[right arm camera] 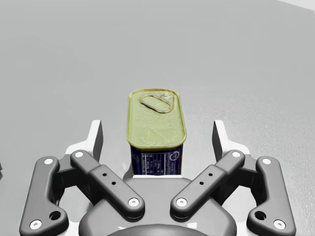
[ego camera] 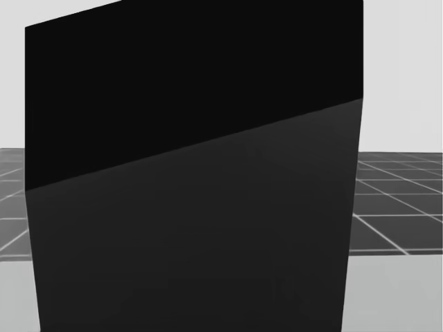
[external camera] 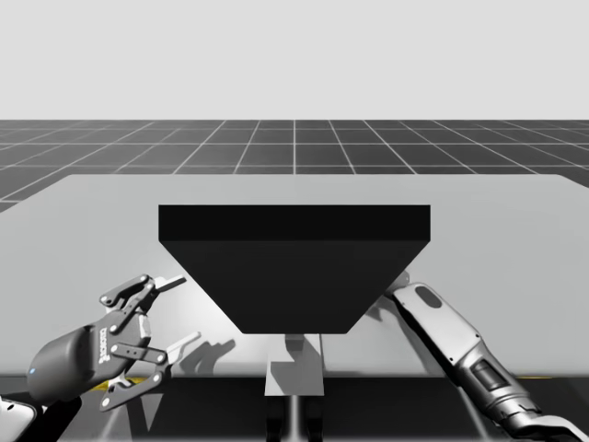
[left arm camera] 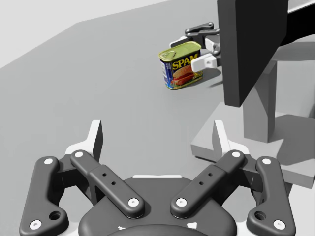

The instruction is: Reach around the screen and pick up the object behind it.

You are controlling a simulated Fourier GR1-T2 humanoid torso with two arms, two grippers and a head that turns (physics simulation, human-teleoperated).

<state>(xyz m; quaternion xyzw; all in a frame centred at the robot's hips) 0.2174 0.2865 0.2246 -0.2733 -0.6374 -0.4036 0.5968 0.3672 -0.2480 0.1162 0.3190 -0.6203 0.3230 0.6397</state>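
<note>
A rectangular can with a yellow-green lid and blue sides stands upright on the grey table between the fingers of my right gripper. That gripper is open, with a gap on each side of the can. In the left wrist view the same can stands behind the black screen, with my right gripper's white fingertips beside it. My left gripper is open and holds nothing, well short of the can. In the high view it hovers left of the screen, while my right arm reaches behind the screen's right side.
The screen stands on a grey post and base near the table's front edge. In the head view the dark screen blocks what lies behind it. Bare grey table stretches left of and beyond the screen.
</note>
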